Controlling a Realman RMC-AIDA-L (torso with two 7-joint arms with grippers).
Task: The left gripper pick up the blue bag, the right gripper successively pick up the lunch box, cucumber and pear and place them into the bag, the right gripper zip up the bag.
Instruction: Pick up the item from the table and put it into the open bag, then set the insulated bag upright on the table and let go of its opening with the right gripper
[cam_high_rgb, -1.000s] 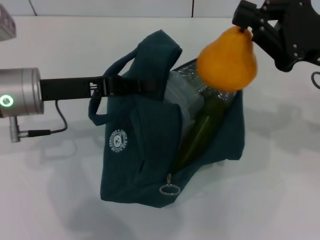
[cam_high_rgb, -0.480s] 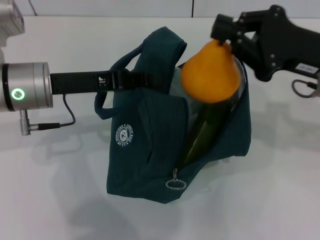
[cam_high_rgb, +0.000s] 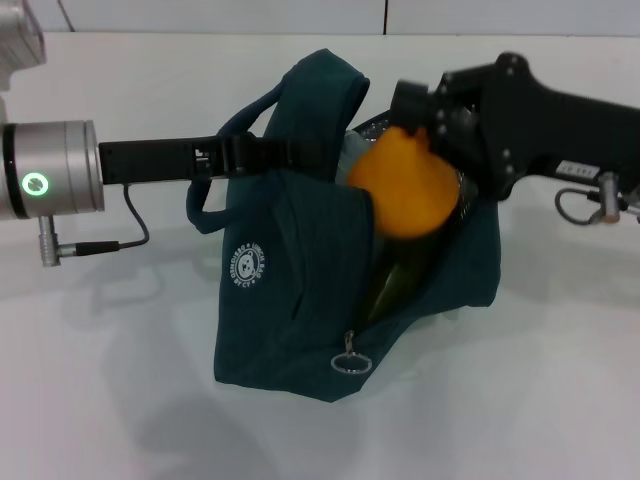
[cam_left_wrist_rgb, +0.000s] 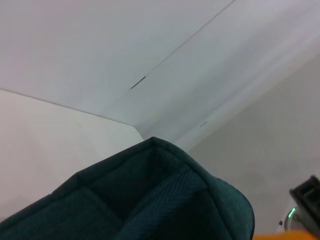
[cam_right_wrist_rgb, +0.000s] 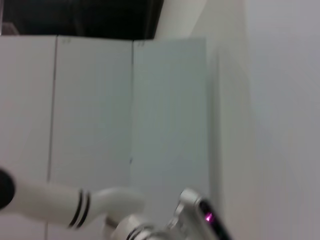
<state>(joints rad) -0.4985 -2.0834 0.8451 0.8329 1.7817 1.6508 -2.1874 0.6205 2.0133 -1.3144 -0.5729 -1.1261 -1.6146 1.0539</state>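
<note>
A white table (cam_high_rgb: 110, 400) fills the head view, its far edge meeting pale wall panels behind the blue bag (cam_high_rgb: 290, 300); bare tabletop lies open in front of the bag and on both sides of it. The bag, the largest thing on the surface, stands upright near the middle of the table, its mouth gaping toward the right, a round white emblem (cam_high_rgb: 247, 267) on its front face and a ring-shaped zipper pull (cam_high_rgb: 348, 362) hanging at its lower front edge. The left arm reaches in from the left of the bag, and the left gripper (cam_high_rgb: 262, 155) is clamped together on the bag's top flap, holding the top of the bag up; a green light (cam_high_rgb: 35, 184) glows on the arm's silver wrist. From the right of the bag the black right gripper (cam_high_rgb: 418, 112) comes in over the open mouth, its fingers closed on the top of the orange pear (cam_high_rgb: 405, 190), which hangs at the mouth, partly sunk between the bag's sides. Inside the bag, below the pear, the dark green cucumber (cam_high_rgb: 410, 265) leans on a slant, and a pale sliver of the lunch box (cam_high_rgb: 352, 152) shows behind the pear at the bag's upper rim. The left wrist view shows the bag's dark fabric top against pale walls, with an edge of the pear and part of the right gripper in the lower right corner.
</note>
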